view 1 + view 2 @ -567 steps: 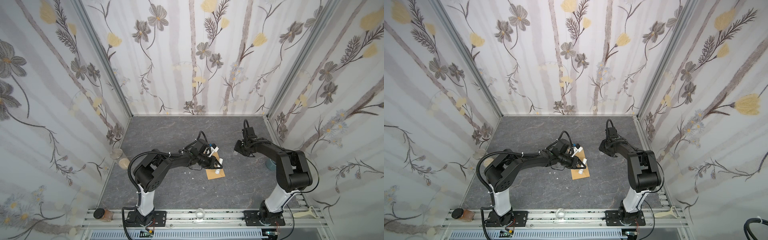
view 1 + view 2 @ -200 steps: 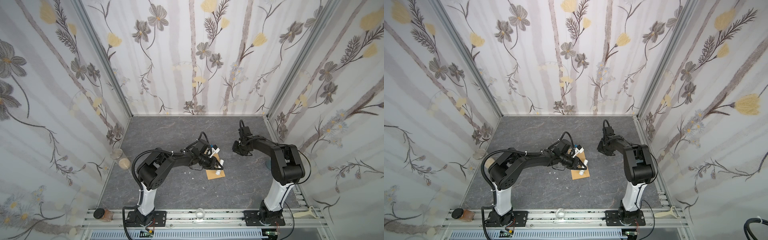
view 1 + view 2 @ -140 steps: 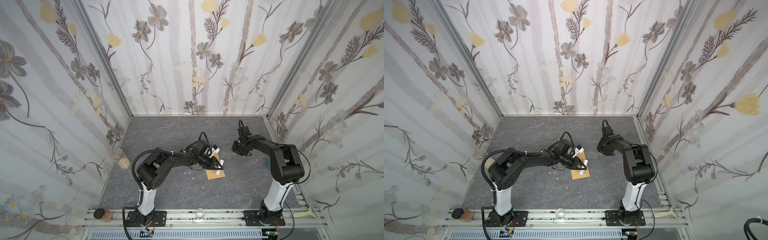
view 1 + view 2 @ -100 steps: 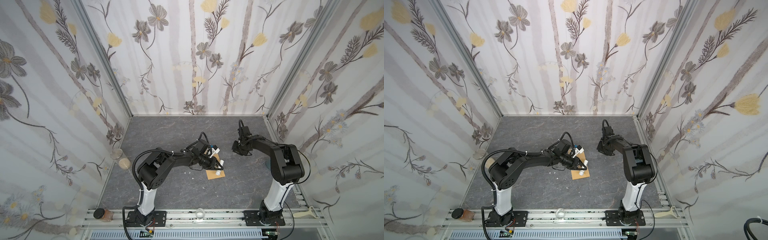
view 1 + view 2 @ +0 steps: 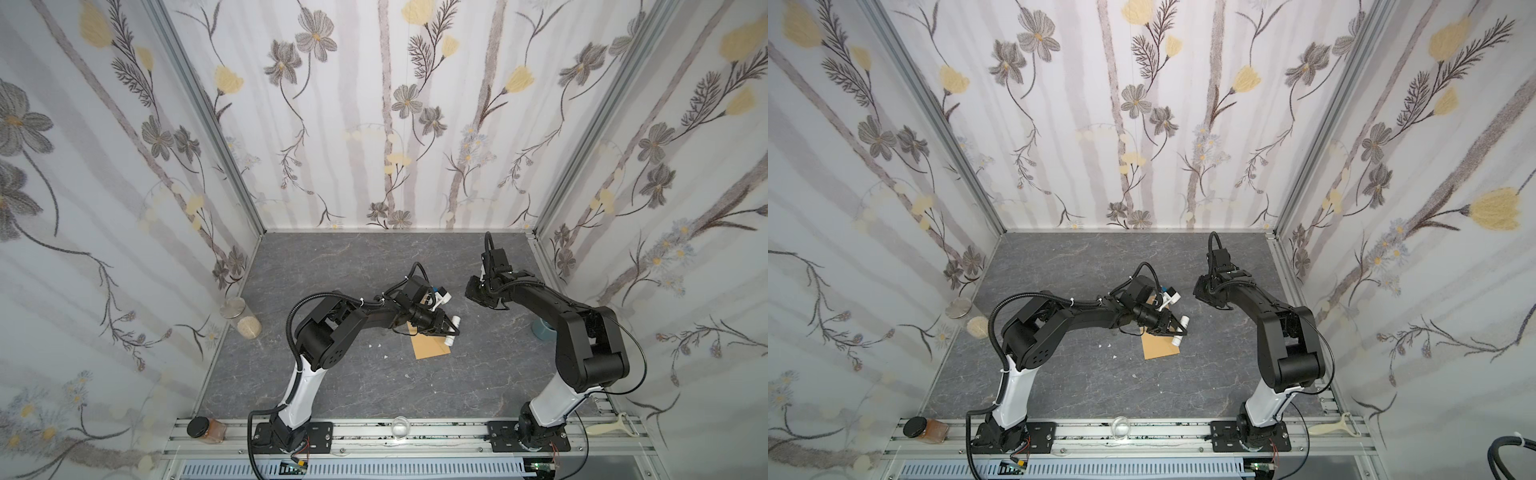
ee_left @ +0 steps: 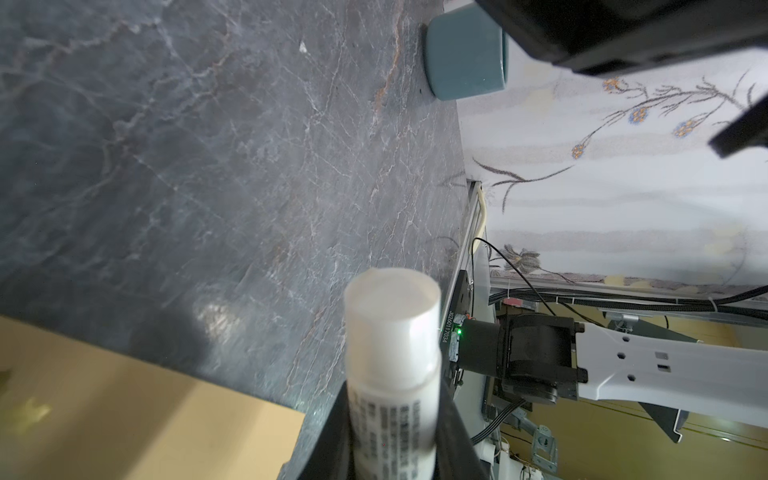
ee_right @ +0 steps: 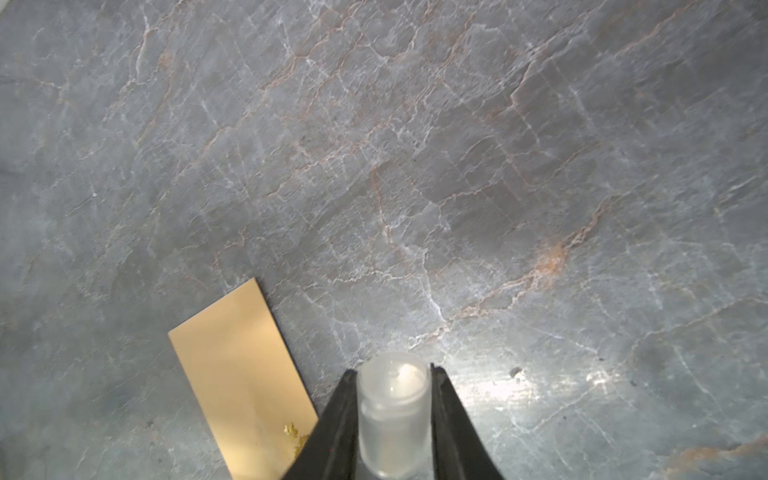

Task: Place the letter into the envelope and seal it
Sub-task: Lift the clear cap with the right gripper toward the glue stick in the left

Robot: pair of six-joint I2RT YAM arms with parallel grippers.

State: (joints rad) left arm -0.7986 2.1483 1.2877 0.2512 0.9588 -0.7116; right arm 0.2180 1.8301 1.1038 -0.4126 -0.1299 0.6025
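Left wrist: gripping glue stick point(image 6: 392, 324) in left end effector point(image 6: 394, 395), near envelope point(image 6: 124, 407).
Pinching cap point(image 7: 392, 415) in right end effector point(image 7: 392, 370).

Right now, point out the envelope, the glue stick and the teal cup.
envelope point(image 5: 431, 348): in a top view, on its bare tan face.
glue stick point(image 6: 392, 345): left wrist view, on its white barrel.
teal cup point(image 6: 463, 62): left wrist view, on its outer wall.

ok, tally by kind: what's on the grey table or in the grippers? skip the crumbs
envelope: 1
glue stick: 1, in left gripper
cap: 1, in right gripper
cup: 1
jar: 1
total: 5
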